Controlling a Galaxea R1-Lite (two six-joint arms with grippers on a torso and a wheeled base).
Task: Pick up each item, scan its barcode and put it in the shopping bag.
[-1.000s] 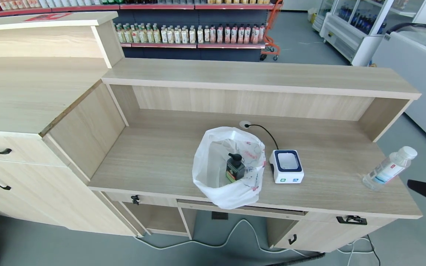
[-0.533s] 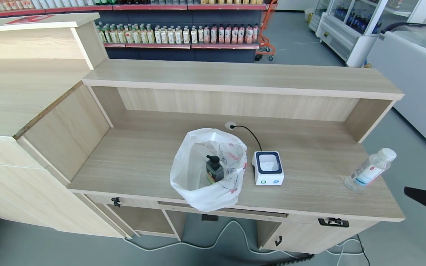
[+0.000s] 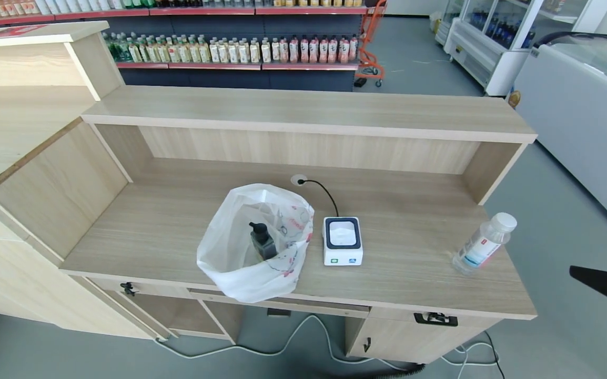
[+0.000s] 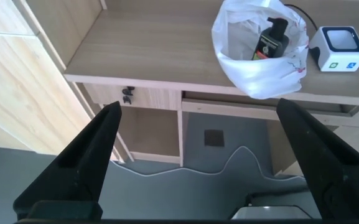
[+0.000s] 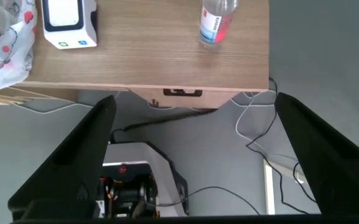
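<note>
- Left gripper [image 4: 199, 109]: jaws spread wide, nothing between them. It hangs high, out in front of the counter's [image 3: 167, 231] front edge, near the bag's end.
- Shopping bag [image 3: 253, 268]: thin white plastic standing left of centre on the counter, mouth open upward. Judged soft, so it should fold if nudged. A dark pump bottle [image 3: 262, 242] stands upright inside.
- Scanner [image 3: 342, 241]: just beside the bag on its right, window facing up, cable running to the back.
- Clear bottle [image 3: 483, 243]: standing near the counter's right end with its white cap up, well apart from the scanner. Judged light, thin-walled, smooth and round, so it may dent or slip. Best taken across the mid-body, leaving the label free for scanning.
- Right gripper [image 5: 196, 99]: jaws wide, empty. It sits off the counter's front right corner, well above the top, with the bottle ahead of it.
</note>
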